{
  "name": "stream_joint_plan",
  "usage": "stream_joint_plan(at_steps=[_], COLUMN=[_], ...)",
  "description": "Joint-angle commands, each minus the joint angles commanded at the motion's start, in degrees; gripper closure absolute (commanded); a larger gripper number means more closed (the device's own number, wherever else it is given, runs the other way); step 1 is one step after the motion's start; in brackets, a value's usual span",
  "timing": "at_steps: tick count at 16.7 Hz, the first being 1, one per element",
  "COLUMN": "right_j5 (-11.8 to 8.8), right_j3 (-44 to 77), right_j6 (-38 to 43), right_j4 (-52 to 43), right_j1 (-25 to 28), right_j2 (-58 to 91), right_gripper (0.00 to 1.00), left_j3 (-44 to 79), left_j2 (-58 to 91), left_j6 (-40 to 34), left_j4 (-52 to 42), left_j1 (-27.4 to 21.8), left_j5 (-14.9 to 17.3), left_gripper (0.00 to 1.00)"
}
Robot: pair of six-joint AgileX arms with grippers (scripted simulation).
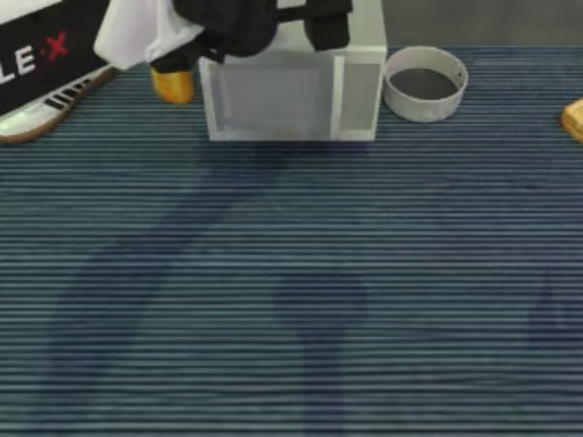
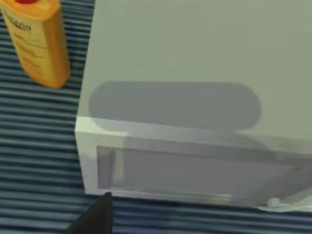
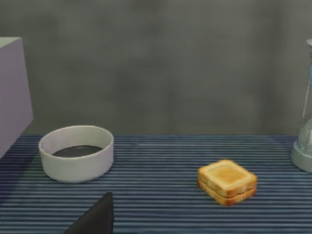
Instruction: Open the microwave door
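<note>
The grey microwave stands at the back middle of the table. Its door faces the front and lies flush with the box, and the vertical bar handle runs along the window's right side. My left gripper hovers over the microwave's top, touching nothing, and is open. In the left wrist view one dark finger shows, with the microwave's top and door beneath it. My right arm is out of the top view. One of its fingers shows over the mat, and nothing is near it.
A round grey bowl sits just right of the microwave. An orange bottle and a shoe lie to its left. Toast is at the right edge, and a glass vessel stands beyond it.
</note>
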Motion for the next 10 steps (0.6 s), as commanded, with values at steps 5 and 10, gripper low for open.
stream_joint_plan(at_steps=[5, 10], right_j5=[0.0, 0.0], right_j3=[0.0, 0.0], right_j6=[0.0, 0.0], right_j4=[0.0, 0.0], right_j1=[0.0, 0.0], right_j2=[0.0, 0.0], right_gripper=[0.00, 0.00], left_j3=[13.1, 16.2], left_j2=[16.3, 19.9], left_j6=[-4.3, -5.1], left_j4=[-6.1, -7.6], left_j1=[-5.6, -6.9], left_j5=[-3.3, -4.0], left_gripper=[0.00, 0.00])
